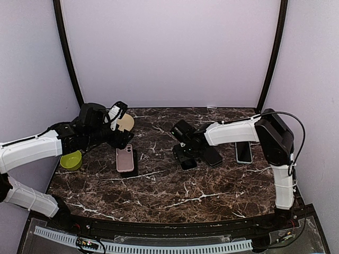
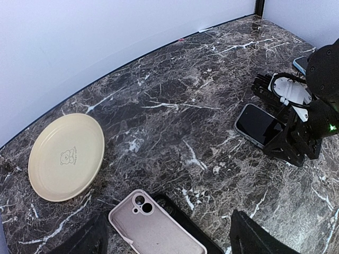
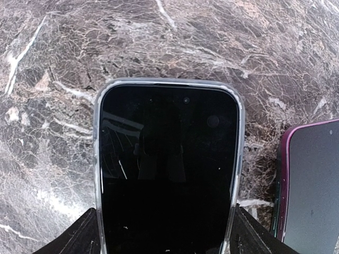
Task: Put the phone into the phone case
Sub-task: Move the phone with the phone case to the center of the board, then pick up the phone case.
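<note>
Left of centre in the top view, the pink phone case (image 1: 125, 159) lies flat on the marble table (image 1: 175, 190), with a cream plate (image 2: 66, 156) beyond it. The left gripper (image 2: 169, 235) hovers over the case, jaws wide apart and empty. At centre, the right gripper (image 3: 165, 233) straddles the phone (image 3: 168, 164), which lies screen up, well apart from the case. Its fingers (image 3: 79, 238) sit against the phone's long edges; I cannot tell whether they pinch

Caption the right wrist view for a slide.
Right gripper straddling a grey-rimmed black phone on the dark marble table.
</note>
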